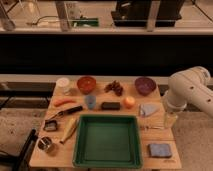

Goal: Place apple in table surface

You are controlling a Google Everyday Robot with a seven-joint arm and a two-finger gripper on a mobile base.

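1. Looking down at the table surface (156, 134), we see a light wooden top crowded with kitchen things. The apple (129, 102) rests on it, a little right of centre in the middle row.
2. We find the apple just right of a dark rectangular block (110, 106) and left of a pale blue cloth (148, 109), apart from both. It lies just behind the far rim of the green tray (107, 118).
3. We see the white arm (192, 89) at the right side of the view. The gripper (170, 119) hangs below it over the table's right edge, right of the cloth and well apart from the apple.
4. We cannot tell whether the gripper is open or closed.
5. Along the back row we see, from left to right, a white cup (63, 85), a red-orange bowl (86, 84), a dark bunch of grapes (115, 88) and a purple bowl (145, 85).
6. We see a carrot (64, 101) at the left of the middle row, with a grey-blue cup (90, 102) between it and the block.
7. We note that the tray takes up the front centre, with a blue sponge (160, 149) to its right near the front corner.
8. Left of the tray we see a yellow banana (70, 129), a black-handled utensil (67, 112), a small dark square dish (50, 125) and a metal cup (46, 145).
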